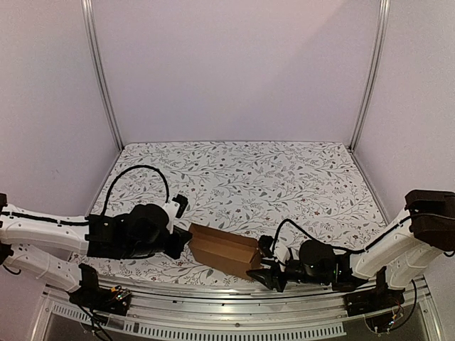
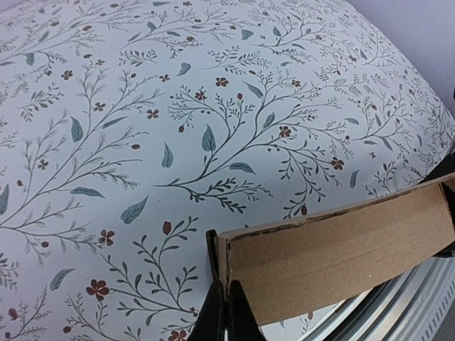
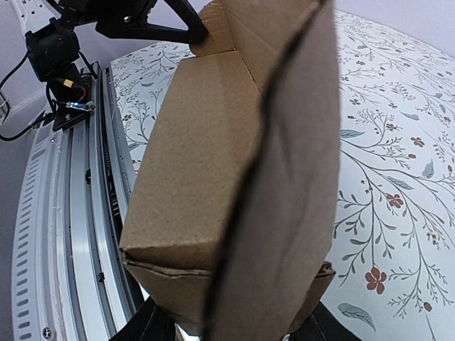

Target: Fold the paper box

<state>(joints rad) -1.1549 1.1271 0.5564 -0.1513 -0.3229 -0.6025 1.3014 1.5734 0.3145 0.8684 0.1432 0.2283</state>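
Note:
The paper box (image 1: 224, 250) is a small elongated brown cardboard box, held between both grippers near the table's front edge. My left gripper (image 1: 186, 241) is shut on a thin cardboard edge at the box's left end; in the left wrist view its gripper (image 2: 227, 307) pinches that edge, and the box (image 2: 341, 249) stretches away to the right. My right gripper (image 1: 264, 270) grips the right end. In the right wrist view the box (image 3: 213, 163) fills the frame, with a dark seam along its length. The fingers (image 3: 142, 325) stand on either side of its near end.
A floral cloth (image 1: 249, 177) covers the table. A metal rail (image 1: 213, 295) runs along the front edge, also shown in the right wrist view (image 3: 64, 213). Pale walls with metal posts (image 1: 103, 78) close in the back and sides. A black cable (image 1: 142, 170) loops over the left arm.

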